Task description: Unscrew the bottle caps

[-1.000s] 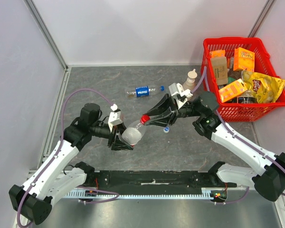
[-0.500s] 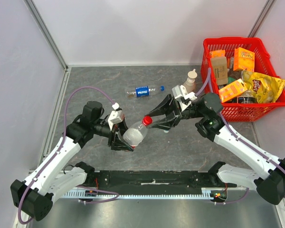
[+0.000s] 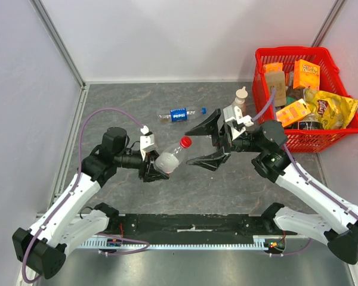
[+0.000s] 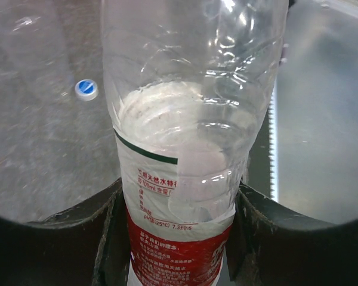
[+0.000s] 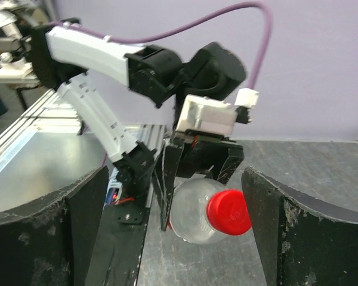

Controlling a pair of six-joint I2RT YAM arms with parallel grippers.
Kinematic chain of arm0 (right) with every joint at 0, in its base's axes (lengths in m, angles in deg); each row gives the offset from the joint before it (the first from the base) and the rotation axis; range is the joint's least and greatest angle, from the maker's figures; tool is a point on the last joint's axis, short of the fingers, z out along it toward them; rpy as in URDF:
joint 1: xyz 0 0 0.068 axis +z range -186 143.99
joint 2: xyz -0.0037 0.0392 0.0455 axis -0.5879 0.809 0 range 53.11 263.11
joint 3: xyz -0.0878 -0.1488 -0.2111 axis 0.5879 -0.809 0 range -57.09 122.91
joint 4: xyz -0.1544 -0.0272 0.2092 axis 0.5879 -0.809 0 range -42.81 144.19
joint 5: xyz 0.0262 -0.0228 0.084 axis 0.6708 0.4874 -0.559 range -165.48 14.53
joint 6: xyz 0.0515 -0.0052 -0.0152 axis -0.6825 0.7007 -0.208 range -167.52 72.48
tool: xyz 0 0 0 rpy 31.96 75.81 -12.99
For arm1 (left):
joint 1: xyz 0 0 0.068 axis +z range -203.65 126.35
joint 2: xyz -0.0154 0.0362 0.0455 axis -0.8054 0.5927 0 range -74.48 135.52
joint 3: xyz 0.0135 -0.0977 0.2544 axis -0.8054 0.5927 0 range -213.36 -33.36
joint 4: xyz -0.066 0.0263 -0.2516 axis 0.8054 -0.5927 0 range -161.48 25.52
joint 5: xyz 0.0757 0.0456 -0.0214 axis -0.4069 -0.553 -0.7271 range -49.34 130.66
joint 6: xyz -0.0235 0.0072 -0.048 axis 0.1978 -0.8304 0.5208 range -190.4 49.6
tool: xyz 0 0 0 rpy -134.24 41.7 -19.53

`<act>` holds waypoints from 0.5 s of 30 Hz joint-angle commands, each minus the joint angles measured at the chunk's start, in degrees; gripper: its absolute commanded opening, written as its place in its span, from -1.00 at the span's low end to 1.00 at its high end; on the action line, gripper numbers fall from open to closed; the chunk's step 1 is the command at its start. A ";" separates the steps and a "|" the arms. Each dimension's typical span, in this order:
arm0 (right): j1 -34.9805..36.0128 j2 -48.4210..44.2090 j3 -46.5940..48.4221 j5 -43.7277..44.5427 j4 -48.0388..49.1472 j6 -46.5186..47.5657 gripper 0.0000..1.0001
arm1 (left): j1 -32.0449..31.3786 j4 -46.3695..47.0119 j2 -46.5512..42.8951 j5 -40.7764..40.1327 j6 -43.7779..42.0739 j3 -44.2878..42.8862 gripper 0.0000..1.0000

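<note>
— Grey tabletop (image 3: 107, 107), pale walls (image 3: 167, 42) around it. What do we find in the containers?
— At the far right, a red basket (image 3: 310, 142) holds orange boxes (image 3: 306, 74) and a yellow chip bag (image 3: 331, 110). A beige bottle (image 3: 240, 100) stands just left of it. A Pepsi bottle (image 3: 179, 114) lies at the far middle.
— And our arms?
— Our left arm (image 3: 77, 190) bends at the elbow and reaches right. The left tool (image 3: 155, 170) is clenched around the red-label bottle (image 3: 167, 159), which is tilted, with the red cap (image 3: 185, 142) on its neck. Our right arm (image 3: 304, 182) reaches left, and the right tool (image 3: 189, 146) is spread wide about that cap, apart from it. A blue cap (image 4: 85, 89) lies loose on the tabletop.
</note>
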 commanded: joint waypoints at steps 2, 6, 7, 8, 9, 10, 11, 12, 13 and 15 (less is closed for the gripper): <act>0.09 -0.41 3.77 16.82 -5.55 -1.30 0.96 | -0.13 3.07 -3.06 -15.11 1.19 1.37 -0.42; 0.09 2.58 5.80 24.57 -10.84 -3.24 0.96 | -0.04 4.12 -5.87 -24.95 2.15 3.74 -0.40; 0.09 3.28 5.98 25.63 -11.02 -4.02 0.96 | -0.04 4.39 -6.40 -28.10 2.85 3.92 -0.40; 0.09 3.98 6.33 27.03 -11.28 -4.99 0.96 | -0.13 3.95 -6.84 -30.48 3.03 4.10 -0.40; 0.09 4.77 7.20 29.31 -13.02 -6.13 0.96 | -0.04 3.51 -7.19 -32.68 3.29 4.10 -0.40; 0.18 5.48 7.73 30.37 -14.26 -6.93 0.96 | -0.04 3.25 -7.72 -34.36 3.38 4.19 -0.42; 0.09 6.27 8.09 30.73 -14.53 -7.54 0.96 | -0.04 3.42 -8.07 -35.25 3.30 4.62 -0.44; 0.09 7.06 8.27 30.82 -14.54 -8.24 0.96 | -0.04 3.86 -8.51 -36.21 3.38 5.15 -0.45; 0.09 7.67 8.44 30.82 -14.10 -9.21 0.96 | -0.04 4.03 -8.51 -37.09 3.56 5.50 -0.47; 0.09 9.08 8.88 31.43 -13.92 -11.23 0.96 | -0.04 3.42 -7.90 -40.25 4.26 5.33 -0.47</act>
